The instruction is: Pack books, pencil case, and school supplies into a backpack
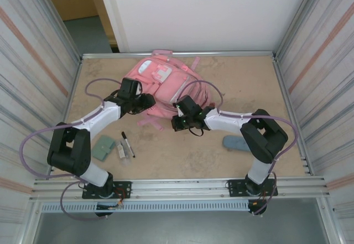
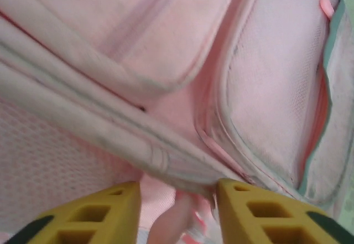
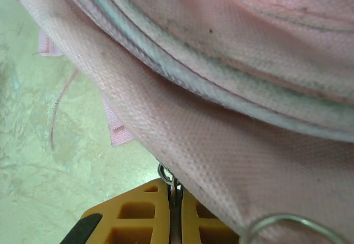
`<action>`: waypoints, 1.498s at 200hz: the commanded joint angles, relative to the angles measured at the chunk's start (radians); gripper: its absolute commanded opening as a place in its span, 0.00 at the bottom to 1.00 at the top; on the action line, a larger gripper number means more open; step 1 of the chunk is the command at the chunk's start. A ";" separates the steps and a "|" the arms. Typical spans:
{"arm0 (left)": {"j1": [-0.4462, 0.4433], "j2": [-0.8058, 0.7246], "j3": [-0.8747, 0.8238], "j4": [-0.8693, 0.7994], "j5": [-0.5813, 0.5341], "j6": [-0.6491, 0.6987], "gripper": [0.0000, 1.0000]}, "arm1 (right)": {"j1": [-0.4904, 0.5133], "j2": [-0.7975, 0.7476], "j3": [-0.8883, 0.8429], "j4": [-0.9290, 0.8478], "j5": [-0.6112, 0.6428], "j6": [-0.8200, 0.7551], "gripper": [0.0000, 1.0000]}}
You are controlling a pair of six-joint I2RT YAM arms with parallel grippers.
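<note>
Table (image 1: 188, 161), sandy top, walled enclosure.

1. Grey-green flat block (image 1: 103, 147): near left, lying flat just beside the left arm's base link.
2. Small pale stick-shaped piece (image 1: 120, 151): just right of the block, apart from it.
3. Black marker pen (image 1: 128, 144): just right of the stick, lying along the near-far line, black cap at the far end.
4. Left gripper (image 1: 148, 101): at the backpack's near-left edge. In the left wrist view its yellow fingers (image 2: 88, 216) stand spread, with a fold of pink fabric lying between them, unclamped.
5. Pink backpack (image 1: 163, 81): centre of the far half of the table, lying flat, white and pale-blue patches facing up, straps trailing toward the far wall and the near side.
6. Right gripper (image 1: 176, 121): at the backpack's near edge. In the right wrist view the jaws are pressed together (image 3: 173, 211), pinching a small metal zip pull (image 3: 172, 184) under the pink seam.
7. Blue-grey pencil case (image 1: 237, 143): near right, on the table, partly hidden by the right arm, well apart from the backpack.
</note>
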 commanded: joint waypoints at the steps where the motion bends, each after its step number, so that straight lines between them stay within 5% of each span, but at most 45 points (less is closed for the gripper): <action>1: -0.070 -0.089 -0.051 0.032 -0.081 0.049 0.52 | 0.003 -0.026 0.045 -0.083 -0.093 -0.067 0.00; 12: -0.104 -0.128 -0.096 -0.013 -0.171 -0.030 0.55 | 0.002 -0.019 0.064 -0.104 -0.085 -0.086 0.00; 38: -0.173 -0.158 -0.215 0.038 -0.150 -0.236 0.56 | -0.004 -0.026 0.060 -0.112 -0.132 -0.119 0.00; 69: -0.313 -0.126 -0.222 0.051 -0.284 -0.356 0.58 | 0.028 -0.042 0.076 -0.106 -0.170 -0.139 0.00; 108: -0.326 -0.034 -0.139 -0.028 -0.459 -0.424 0.57 | 0.087 -0.062 0.101 -0.090 -0.183 -0.139 0.00; 122: -0.326 -0.016 -0.137 -0.030 -0.538 -0.428 0.46 | 0.100 -0.074 0.107 -0.104 -0.166 -0.133 0.00; 133: -0.320 -0.018 -0.138 -0.027 -0.583 -0.405 0.21 | 0.099 -0.081 0.105 -0.134 -0.136 -0.125 0.00; 149: -0.317 -0.037 -0.130 -0.045 -0.655 -0.343 0.00 | 0.079 -0.098 0.079 -0.177 -0.085 -0.127 0.00; 160: -0.308 -0.048 -0.123 -0.049 -0.678 -0.290 0.00 | 0.053 -0.120 0.037 -0.185 -0.074 -0.120 0.00; 202: -0.198 -0.078 -0.136 -0.019 -0.528 -0.073 0.00 | -0.100 -0.199 -0.046 -0.315 0.055 -0.177 0.00; 228: -0.040 -0.061 -0.149 0.030 -0.316 0.009 0.00 | -0.195 -0.238 -0.052 -0.378 0.141 -0.220 0.00; 263: 0.139 0.142 0.069 -0.037 -0.056 0.150 0.00 | -0.162 -0.257 -0.034 -0.381 -0.006 -0.311 0.00; 283: 0.154 0.178 0.179 -0.110 -0.030 0.153 0.29 | -0.068 -0.223 0.014 -0.364 -0.049 -0.303 0.00; 299: 0.130 0.105 0.156 -0.100 -0.039 0.125 0.38 | -0.017 -0.177 0.053 -0.319 -0.105 -0.273 0.00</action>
